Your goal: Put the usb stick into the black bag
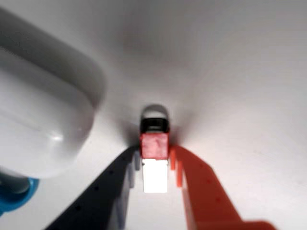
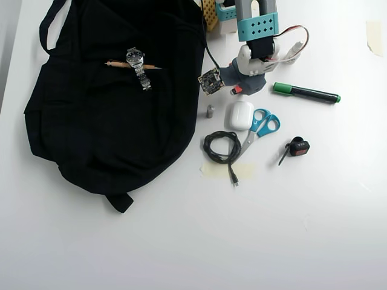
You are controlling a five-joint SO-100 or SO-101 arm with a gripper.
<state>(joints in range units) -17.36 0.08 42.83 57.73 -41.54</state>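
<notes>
Arm posture: folded low over the table top, gripper (image 1: 154, 165) pointing down at the surface; probably so the fingers can straddle a small flat item.
Gripper state: dark finger (image 1: 103, 191) and orange finger (image 1: 201, 191) close on either side of the usb stick (image 1: 154, 139); grasping or about to, contact looks made at the red part, but blur leaves it unsure.
Usb stick position: between the fingertips in the wrist view, dark end away from the camera, red section at the tips, a pale part nearer the camera. Partly hidden under the arm in the overhead view.
Neighbours: white earbud case (image 2: 240, 115) just beside the gripper, blue-handled scissors (image 2: 261, 125) touching the case; tight quarters, so a narrow approach makes sense.
Black bag (image 2: 109, 115): lies flat, left in the overhead view, well apart from the gripper; watch (image 2: 138, 67) on top.
Judgement: pick step, carry not yet begun.
</notes>
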